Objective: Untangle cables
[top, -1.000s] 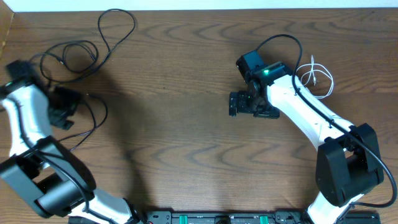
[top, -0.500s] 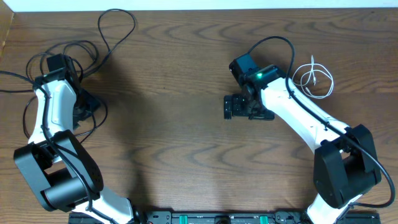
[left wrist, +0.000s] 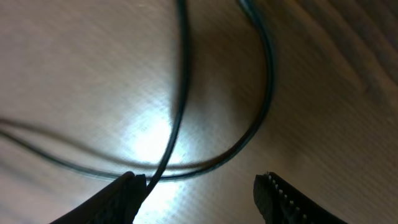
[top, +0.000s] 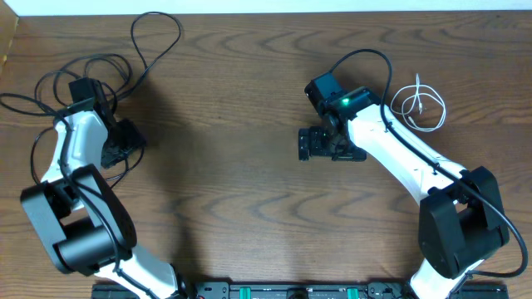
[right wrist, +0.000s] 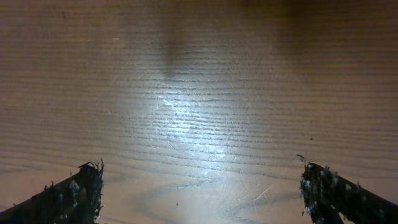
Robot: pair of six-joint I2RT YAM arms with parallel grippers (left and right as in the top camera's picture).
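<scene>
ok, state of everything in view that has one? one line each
black cables: loose loops at the table's left, crossing each other, not yet separated
white cable: small loose coil at the right, apart from the black ones, untouched
left gripper: open, low over the black cables, one strand beside its left finger, nothing clamped
right gripper: wide open over bare wood, holding nothing

Two black cables, one white cable, two robot arms.

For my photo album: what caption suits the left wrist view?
Open left gripper poised above looping black cables on a wooden table.
</scene>
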